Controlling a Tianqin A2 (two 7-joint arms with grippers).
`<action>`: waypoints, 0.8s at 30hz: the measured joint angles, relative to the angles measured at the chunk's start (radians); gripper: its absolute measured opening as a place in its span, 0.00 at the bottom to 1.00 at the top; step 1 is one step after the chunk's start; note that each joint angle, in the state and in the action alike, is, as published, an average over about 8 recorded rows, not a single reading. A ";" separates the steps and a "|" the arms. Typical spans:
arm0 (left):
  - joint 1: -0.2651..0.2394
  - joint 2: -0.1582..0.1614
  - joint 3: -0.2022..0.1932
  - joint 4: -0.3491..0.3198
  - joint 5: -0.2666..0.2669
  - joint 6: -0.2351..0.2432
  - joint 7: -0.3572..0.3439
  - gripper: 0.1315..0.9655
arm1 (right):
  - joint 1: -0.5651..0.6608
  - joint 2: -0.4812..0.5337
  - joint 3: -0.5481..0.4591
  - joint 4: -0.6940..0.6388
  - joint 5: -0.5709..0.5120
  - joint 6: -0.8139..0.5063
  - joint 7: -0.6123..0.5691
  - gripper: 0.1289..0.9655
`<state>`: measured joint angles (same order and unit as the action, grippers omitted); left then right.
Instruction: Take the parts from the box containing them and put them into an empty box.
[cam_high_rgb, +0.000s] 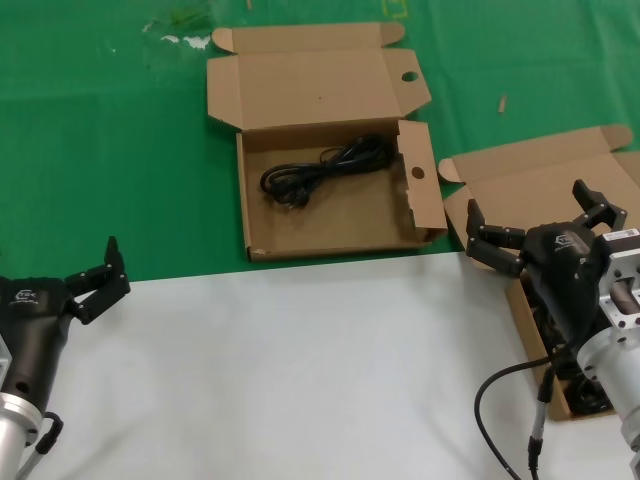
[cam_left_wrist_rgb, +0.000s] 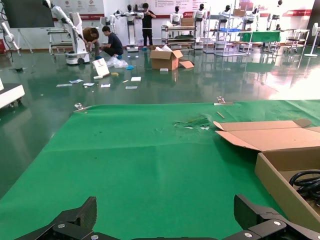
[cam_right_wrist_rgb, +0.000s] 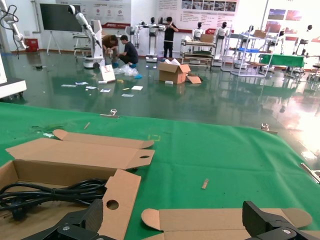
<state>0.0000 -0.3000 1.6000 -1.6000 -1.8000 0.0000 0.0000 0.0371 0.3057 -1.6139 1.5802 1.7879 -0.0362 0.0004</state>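
While our right gripper (cam_high_rgb: 540, 232) hangs spread over the source box (cam_high_rgb: 478, 205), the holed box (cam_high_rgb: 300, 246) lies off to its left.

We see one black cable (cam_high_rgb: 322, 170) already coiled in the holed box, its long axis running slantwise across the floor; more dark cables (cam_high_rgb: 580, 392) sit in the source box, under and nearer us than the right gripper (mostly hidden by the arm). Our left gripper (cam_high_rgb: 95, 280), also spread, waits well left of the holed box over the white sheet (cam_high_rgb: 300, 370). We judge the right arm far nearer the next pick.
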 joint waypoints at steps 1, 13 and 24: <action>0.000 0.000 0.000 0.000 0.000 0.000 0.000 1.00 | 0.000 0.000 0.000 0.000 0.000 0.000 0.000 1.00; 0.000 0.000 0.000 0.000 0.000 0.000 0.000 1.00 | 0.000 0.000 0.000 0.000 0.000 0.000 0.000 1.00; 0.000 0.000 0.000 0.000 0.000 0.000 0.000 1.00 | 0.000 0.000 0.000 0.000 0.000 0.000 0.000 1.00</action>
<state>0.0000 -0.3000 1.6000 -1.6000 -1.8000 0.0000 0.0000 0.0371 0.3057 -1.6139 1.5802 1.7879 -0.0362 0.0004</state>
